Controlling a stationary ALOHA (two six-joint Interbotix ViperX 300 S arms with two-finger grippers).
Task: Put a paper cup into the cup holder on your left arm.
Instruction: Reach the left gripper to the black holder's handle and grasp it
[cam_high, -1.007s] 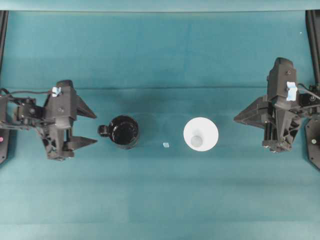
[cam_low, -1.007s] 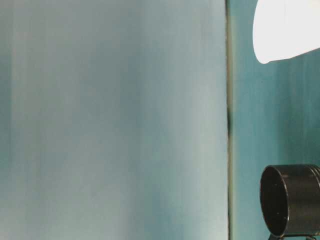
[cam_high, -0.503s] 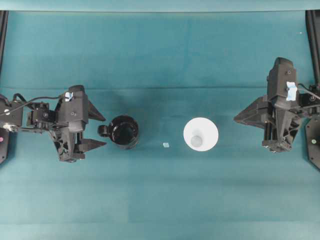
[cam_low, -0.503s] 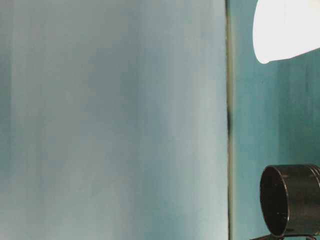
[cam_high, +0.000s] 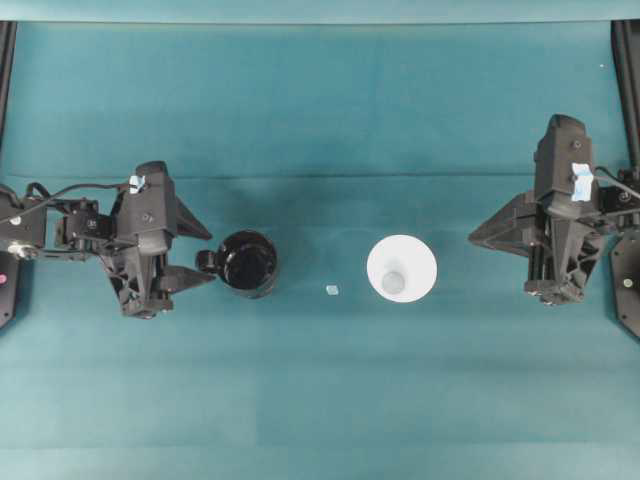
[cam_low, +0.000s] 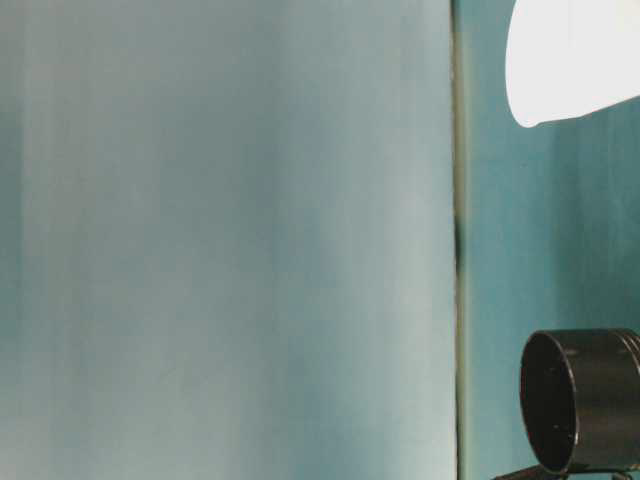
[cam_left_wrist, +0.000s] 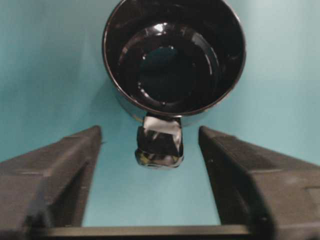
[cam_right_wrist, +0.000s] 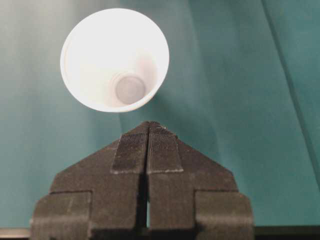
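Observation:
The cup holder (cam_high: 248, 263), a glossy black cylinder, stands upright left of centre with its lug (cam_high: 207, 262) pointing left. In the left wrist view the cup holder (cam_left_wrist: 173, 55) fills the top and its taped lug (cam_left_wrist: 159, 145) sits between the two fingers with a gap on each side. My left gripper (cam_high: 208, 257) is open and straddles the lug without touching it. The white paper cup (cam_high: 401, 268) stands upright right of centre, mouth up. My right gripper (cam_high: 472, 238) is shut and empty, a short way right of the cup. The right wrist view has the paper cup (cam_right_wrist: 115, 59) just beyond the closed fingertips.
A small pale scrap (cam_high: 332, 290) lies on the teal cloth between holder and cup. Black frame posts (cam_high: 626, 60) stand at the far left and right edges. The table-level view shows only the cup (cam_low: 570, 60) and the holder (cam_low: 585, 415) at its right side.
My left gripper has moved right up to the holder, and its jaws have narrowed around the lug. The right arm, cup and holder have not moved.

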